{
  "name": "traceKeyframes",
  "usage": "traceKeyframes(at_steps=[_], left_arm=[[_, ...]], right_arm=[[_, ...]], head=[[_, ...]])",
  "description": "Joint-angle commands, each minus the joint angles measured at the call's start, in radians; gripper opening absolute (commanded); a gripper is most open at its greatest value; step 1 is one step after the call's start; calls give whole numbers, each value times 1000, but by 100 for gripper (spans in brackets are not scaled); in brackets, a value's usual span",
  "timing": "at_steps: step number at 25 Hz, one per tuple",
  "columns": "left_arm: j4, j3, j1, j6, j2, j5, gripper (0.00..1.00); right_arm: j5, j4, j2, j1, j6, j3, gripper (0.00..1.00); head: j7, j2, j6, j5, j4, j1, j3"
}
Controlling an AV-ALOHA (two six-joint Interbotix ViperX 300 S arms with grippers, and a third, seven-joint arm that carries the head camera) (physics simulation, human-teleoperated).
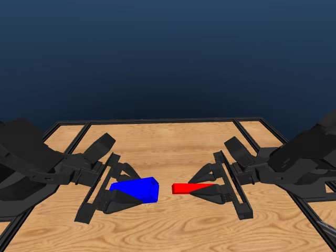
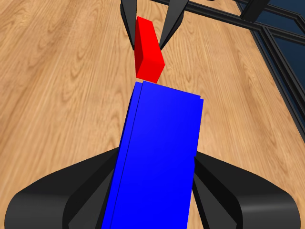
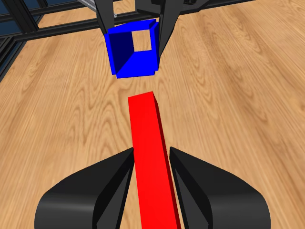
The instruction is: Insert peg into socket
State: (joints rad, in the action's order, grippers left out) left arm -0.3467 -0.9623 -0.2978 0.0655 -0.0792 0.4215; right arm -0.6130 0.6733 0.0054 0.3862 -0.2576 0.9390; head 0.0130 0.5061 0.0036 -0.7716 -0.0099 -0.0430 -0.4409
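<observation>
The blue socket (image 1: 139,189) hangs above the table left of centre, with my left gripper (image 1: 124,189) shut on it. Its hollow end faces right, toward the red peg (image 1: 185,188), which my right gripper (image 1: 209,185) is shut on. A small gap separates the peg's tip from the socket's mouth. In the right wrist view the peg (image 3: 150,157) runs out between my jaws toward the socket's open square end (image 3: 134,50). The left wrist view shows the socket (image 2: 157,152) filling the space between my jaws, with the peg (image 2: 147,50) just beyond its far end.
The wooden table (image 1: 168,144) is bordered by a black frame (image 1: 157,121) at the back and sides. Both arms reach in low from the left and right edges.
</observation>
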Motion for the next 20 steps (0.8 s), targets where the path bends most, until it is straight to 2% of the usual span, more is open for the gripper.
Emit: traceKeyframes(at_steps=[1, 7, 8, 9, 13, 14, 15, 17, 19, 20], left_arm=[[5, 26, -5, -7, 5, 24, 0], [8, 55, -5, -11, 20, 32, 0], [9, 58, -3, -6, 17, 37, 0], [8, 49, -4, -10, 28, 36, 0], [11, 69, -3, -8, 18, 33, 0], [13, 54, -1, -13, 31, 26, 0], [11, 66, -2, -13, 26, 21, 0], [18, 57, -5, -13, 22, 11, 0], [13, 69, -1, -9, 18, 13, 0], [15, 58, -2, -6, 30, -3, 0]], right_arm=[[-3, -19, -21, -30, -38, -59, 0], [58, -56, -11, -55, -68, -142, 0], [69, -65, 18, -54, -60, -127, 0], [72, -73, 11, -62, -48, -155, 0], [148, -129, 52, -71, -38, -217, 0], [199, -163, 65, -88, -3, -236, 0], [191, -163, 83, -86, -17, -238, 0], [263, -232, 83, -119, -14, -278, 0], [299, -229, 98, -119, -12, -311, 0], [366, -282, 106, -120, -3, -341, 0]], head=[[4, 8, -3, 8, 2, 16, 7], [7, 5, -5, 6, 4, 27, 7], [8, 5, -6, 6, 4, 27, 7], [9, 4, -7, 7, 4, 28, 7], [4, 3, -6, 6, 6, 35, 7], [4, 3, -6, 6, 7, 37, 7], [6, 3, -6, 6, 7, 38, 7], [6, 3, -8, 6, 8, 42, 6], [5, 3, -10, 5, 8, 44, 7], [5, 3, -11, 5, 8, 46, 7]])
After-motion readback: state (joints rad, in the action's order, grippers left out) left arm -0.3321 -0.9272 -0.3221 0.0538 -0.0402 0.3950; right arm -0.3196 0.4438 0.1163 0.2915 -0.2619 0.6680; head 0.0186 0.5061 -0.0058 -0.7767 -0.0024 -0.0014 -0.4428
